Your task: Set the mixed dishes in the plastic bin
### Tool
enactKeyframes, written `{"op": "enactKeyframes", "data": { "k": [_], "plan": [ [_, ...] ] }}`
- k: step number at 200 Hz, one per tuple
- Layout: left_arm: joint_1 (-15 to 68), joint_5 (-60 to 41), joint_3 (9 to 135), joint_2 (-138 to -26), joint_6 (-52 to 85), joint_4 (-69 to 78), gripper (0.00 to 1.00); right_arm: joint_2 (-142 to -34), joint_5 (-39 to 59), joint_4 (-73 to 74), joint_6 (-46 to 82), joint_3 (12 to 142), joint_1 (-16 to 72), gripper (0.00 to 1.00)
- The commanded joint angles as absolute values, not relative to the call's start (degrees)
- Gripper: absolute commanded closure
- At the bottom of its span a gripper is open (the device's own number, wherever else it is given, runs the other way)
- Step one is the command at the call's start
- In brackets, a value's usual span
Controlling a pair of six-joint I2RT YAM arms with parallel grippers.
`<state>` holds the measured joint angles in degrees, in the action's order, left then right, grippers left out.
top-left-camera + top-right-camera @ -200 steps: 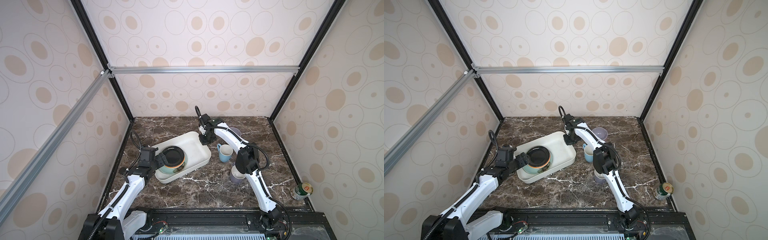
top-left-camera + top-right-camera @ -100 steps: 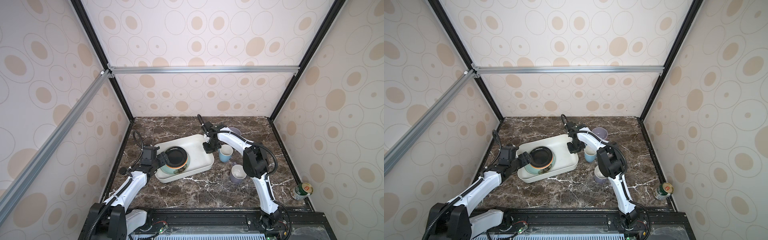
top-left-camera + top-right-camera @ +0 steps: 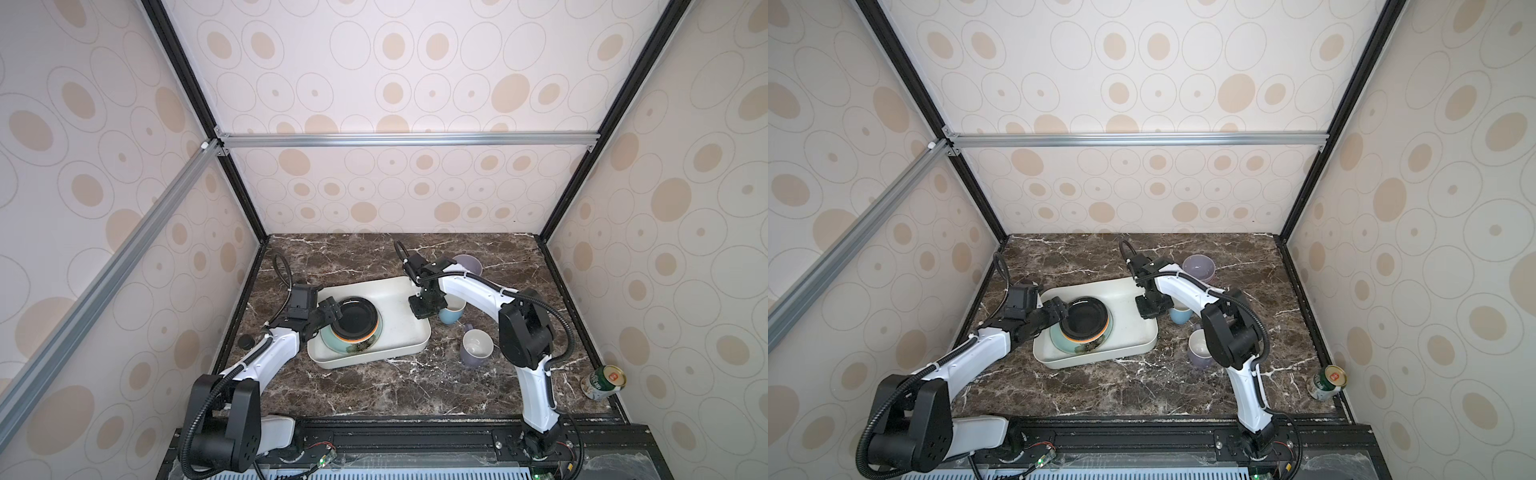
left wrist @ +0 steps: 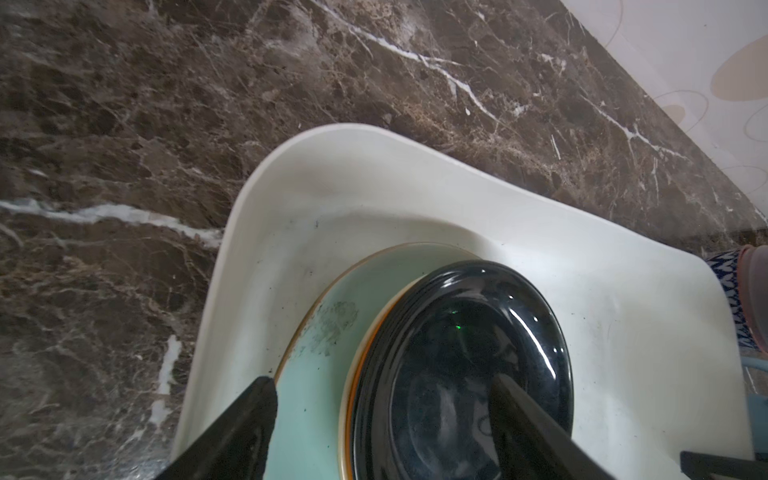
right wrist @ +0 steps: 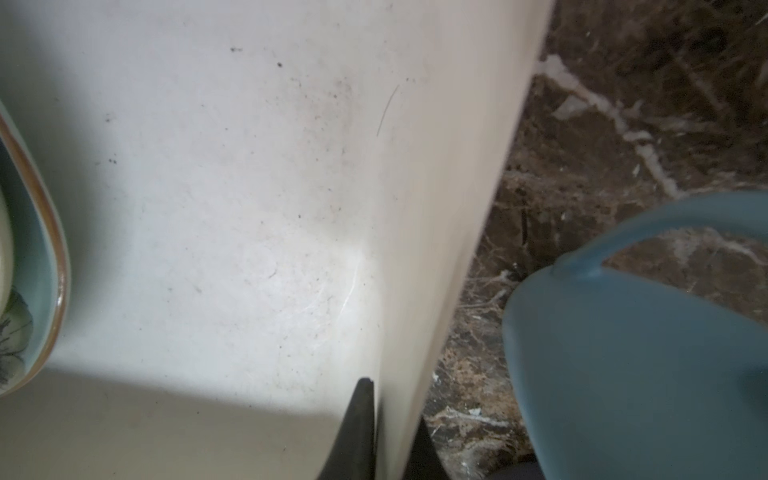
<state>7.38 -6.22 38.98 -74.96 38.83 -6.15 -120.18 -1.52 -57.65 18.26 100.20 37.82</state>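
The white plastic bin [image 3: 399,332] [image 3: 1129,332] lies at mid table. Inside it the black orange-rimmed plate [image 3: 357,318] [image 4: 457,353] rests on the teal flower plate [image 3: 347,345] [image 4: 311,374]. My left gripper [image 3: 336,313] [image 4: 382,386] stands open astride the black plate's left edge. My right gripper [image 3: 424,309] [image 5: 392,403] is shut on the bin's right wall [image 5: 436,208], one finger inside and one outside. The light blue mug [image 3: 451,313] [image 5: 623,353] stands just right of it. The purple mug [image 3: 477,347] is nearer the front, and the lavender bowl [image 3: 468,264] sits behind.
A green-labelled tin can [image 3: 604,380] leans at the front right corner by the wall. A small black knob [image 3: 246,341] lies at the table's left edge. Patterned walls close in the back and both sides of the marble top.
My right gripper has moved toward the front along the bin's right side, and the bin's right end has shifted with it. The left gripper has stayed by the black plate.
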Motion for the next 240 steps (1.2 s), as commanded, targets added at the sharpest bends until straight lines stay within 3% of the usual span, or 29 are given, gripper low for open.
{"op": "enactKeyframes", "data": {
  "k": [1,58,108,159,202,240],
  "plan": [
    [6.86,-5.86,42.11,-75.64,36.80,-5.51,0.20,-116.98,-1.91,-58.27,18.67,99.89,39.21,0.85],
    [6.85,-3.34,45.46,-76.55,34.73,-7.56,0.21,-115.01,-3.37,-60.52,17.95,101.21,39.72,0.72],
    [6.85,-4.82,50.19,-74.25,33.33,-10.38,0.18,-110.59,-11.11,-64.35,16.13,109.33,37.99,0.59],
    [9.54,-11.76,59.32,-75.99,28.24,-15.38,0.14,-111.78,-12.69,-63.20,15.75,114.13,25.62,0.52],
    [18.91,-10.73,68.96,-80.26,23.39,-17.45,0.13,-117.80,-9.47,-62.13,15.68,117.96,14.11,0.50],
    [26.64,-8.70,78.80,-87.70,21.36,-19.87,0.13,-124.58,-6.31,-63.04,15.40,122.75,8.99,0.51]
  ]
}}
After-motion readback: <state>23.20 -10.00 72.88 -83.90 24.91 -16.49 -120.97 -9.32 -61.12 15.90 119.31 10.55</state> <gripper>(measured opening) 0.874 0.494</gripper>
